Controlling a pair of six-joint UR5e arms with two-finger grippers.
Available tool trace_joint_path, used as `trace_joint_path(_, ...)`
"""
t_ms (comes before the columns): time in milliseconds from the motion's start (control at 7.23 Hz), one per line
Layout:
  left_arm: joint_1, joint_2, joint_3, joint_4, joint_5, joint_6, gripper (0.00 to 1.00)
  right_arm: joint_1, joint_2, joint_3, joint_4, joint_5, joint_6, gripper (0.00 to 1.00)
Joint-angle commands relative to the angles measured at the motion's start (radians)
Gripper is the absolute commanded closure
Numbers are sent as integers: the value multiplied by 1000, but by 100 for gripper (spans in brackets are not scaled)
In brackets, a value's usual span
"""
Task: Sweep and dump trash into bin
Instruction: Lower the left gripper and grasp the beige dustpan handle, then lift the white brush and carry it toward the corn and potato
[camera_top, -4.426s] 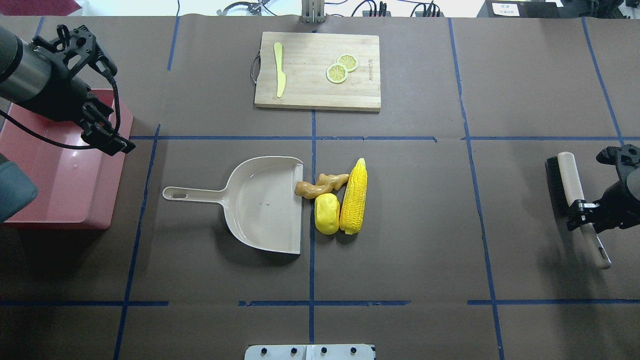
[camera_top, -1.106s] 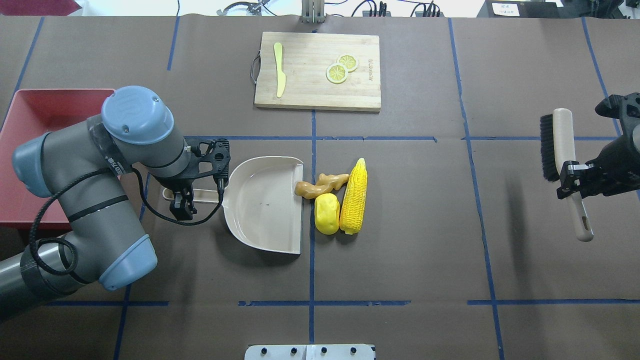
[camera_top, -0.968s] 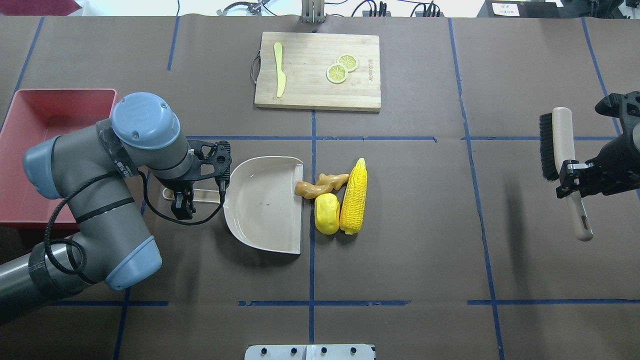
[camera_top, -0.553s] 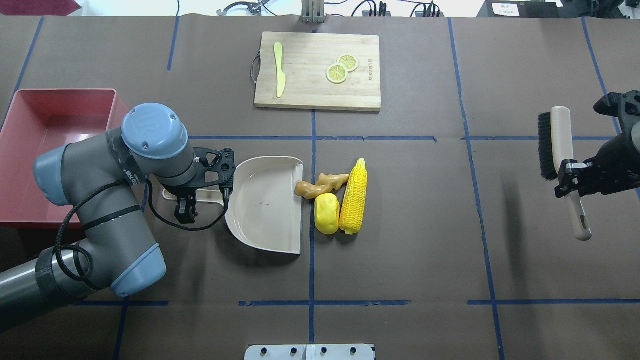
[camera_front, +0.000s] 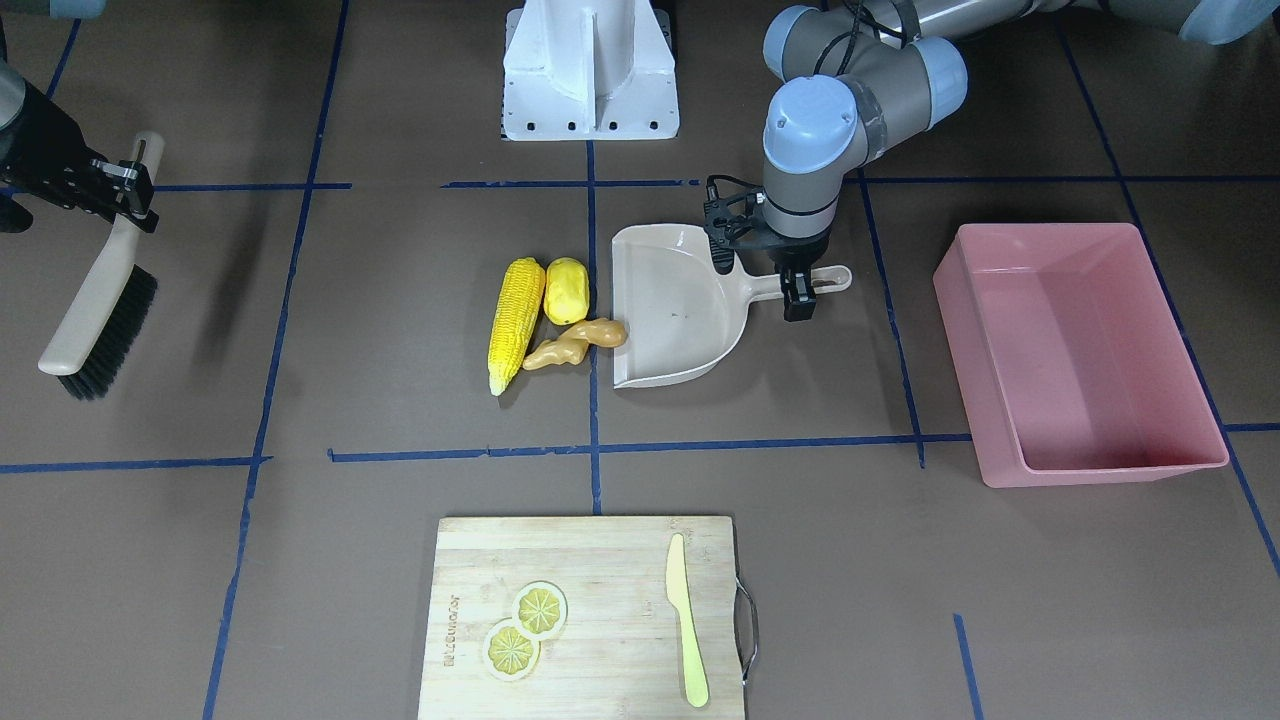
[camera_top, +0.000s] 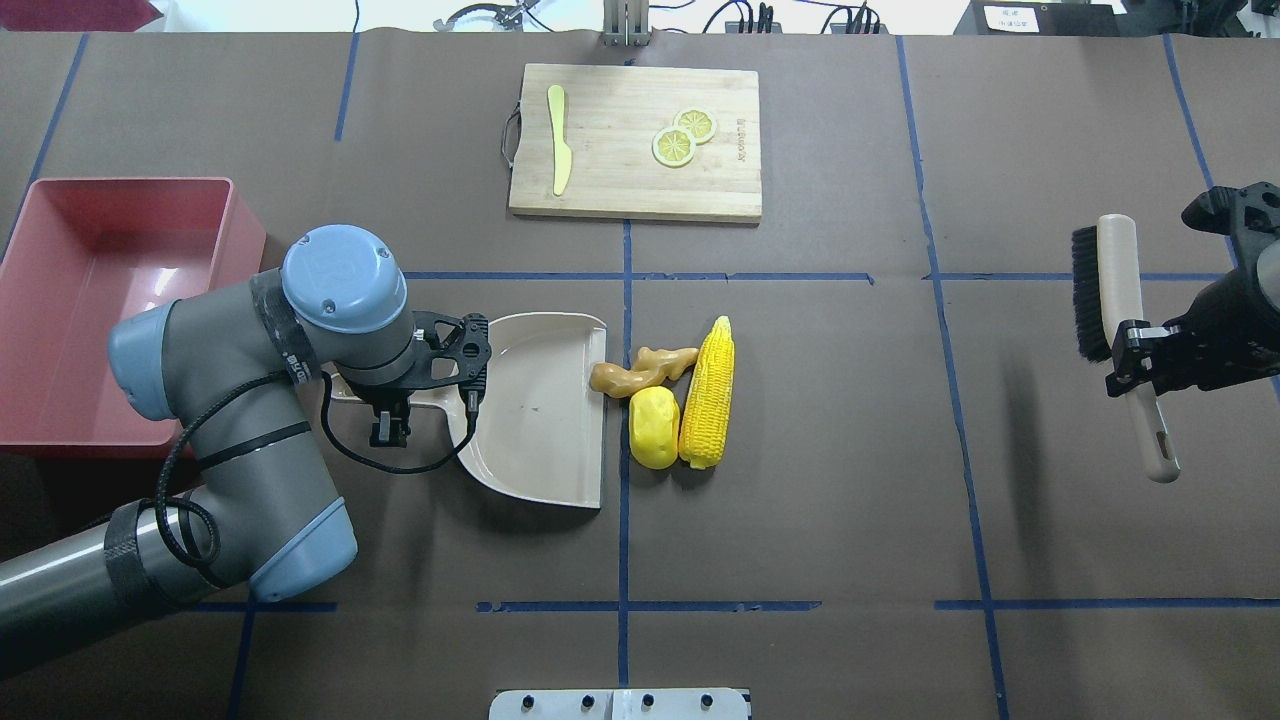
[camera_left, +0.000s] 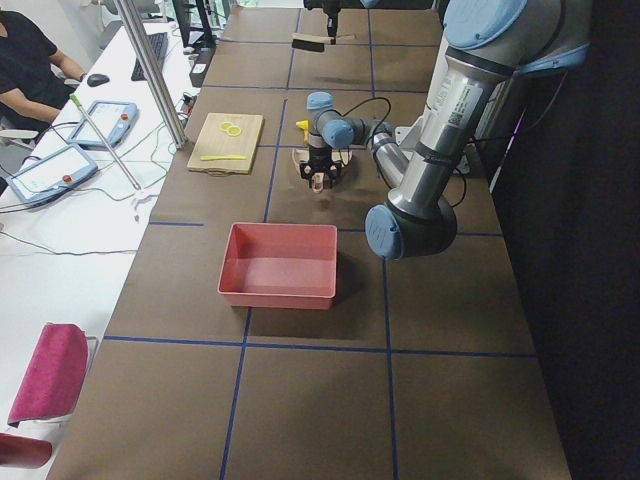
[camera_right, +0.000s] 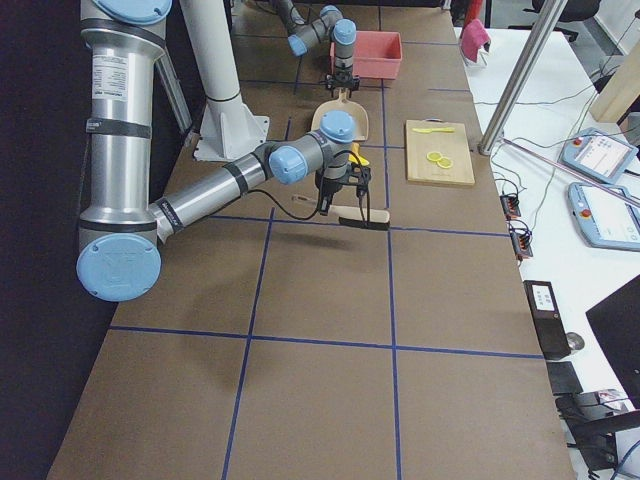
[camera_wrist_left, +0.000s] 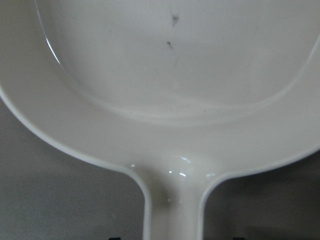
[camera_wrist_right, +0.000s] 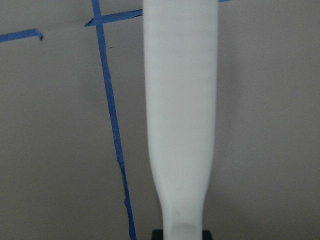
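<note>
The trash lies mid-table: a corn cob (camera_top: 707, 395), a yellow potato-like lump (camera_top: 653, 428) and a tan ginger root (camera_top: 640, 370), just right of the beige dustpan's (camera_top: 540, 410) open edge. The ginger's tip touches that edge. My left gripper (camera_top: 385, 405) is low over the dustpan handle, its jaws open and straddling it; the left wrist view shows the handle (camera_wrist_left: 175, 210) running between them. My right gripper (camera_top: 1140, 350) is shut on a brush (camera_top: 1115, 290) and holds it above the table at the far right. The pink bin (camera_top: 100, 300) stands at the far left.
A wooden cutting board (camera_top: 635, 190) with a pale yellow knife (camera_top: 558, 150) and two lemon slices (camera_top: 683, 137) lies at the far middle. Blue tape lines grid the brown table. The robot's white base (camera_front: 590, 70) is at the near edge.
My left arm has swung from over the bin to the dustpan handle and shifted right along it. My right gripper has carried the brush a little farther back and left.
</note>
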Motion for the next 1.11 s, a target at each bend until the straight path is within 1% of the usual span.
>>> trace_joint_path(0,-3,-2,-17,19,58,4,94,-1,0,1,0,0,2,100)
trace_joint_path(138,-3,-2,-28,45,59,4,99,-1,6,1,-2,2,2,100)
trace_joint_path(277,-3,-2,-63,75,64,9,100,-2,6,1,-2,2,2,100)
trace_joint_path(415,-3,-2,-72,88,64,23,100,-31,14,1,-2,0,30,100)
trace_joint_path(553,-3,-4,-73,91,73,29,100,-104,44,-2,-2,-18,91,100)
trace_joint_path(691,0,-14,-74,150,114,35,100,-143,64,-7,-2,-37,106,100)
trace_joint_path(830,3,-40,-73,202,136,46,100,-149,95,-8,-31,-47,113,100)
trace_joint_path(968,6,-53,-71,209,136,46,100,-162,151,-10,-89,-51,114,100)
